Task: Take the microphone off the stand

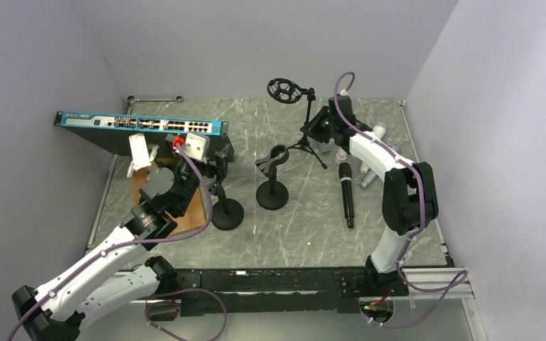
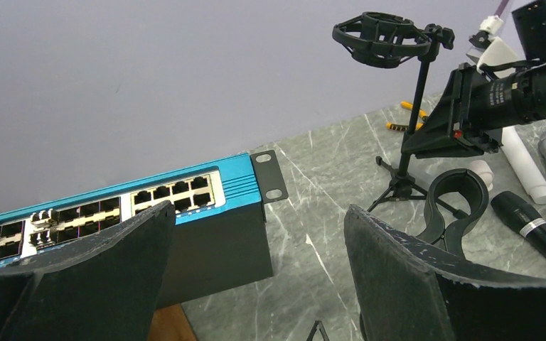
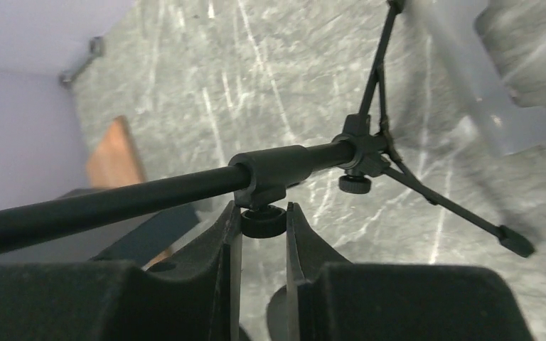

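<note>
A black tripod stand (image 1: 307, 142) at the back carries an empty ring shock mount (image 1: 284, 90), which also shows in the left wrist view (image 2: 382, 39). My right gripper (image 1: 321, 126) is shut on the small black knob (image 3: 263, 222) under the collar of the stand's pole (image 3: 149, 190). A black microphone (image 1: 345, 194) lies flat on the table right of centre, and its end shows in the left wrist view (image 2: 533, 227). My left gripper (image 1: 213, 169) is open and empty (image 2: 256, 234), beside a round-base stand (image 1: 227, 212).
A second round-base stand (image 1: 272, 193) with an empty clip (image 1: 274, 158) stands mid-table. A blue network switch (image 1: 142, 126) lies at the back left, over a wooden board (image 1: 192, 206). Grey microphones (image 1: 370, 175) lie by the right arm. Walls close in on three sides.
</note>
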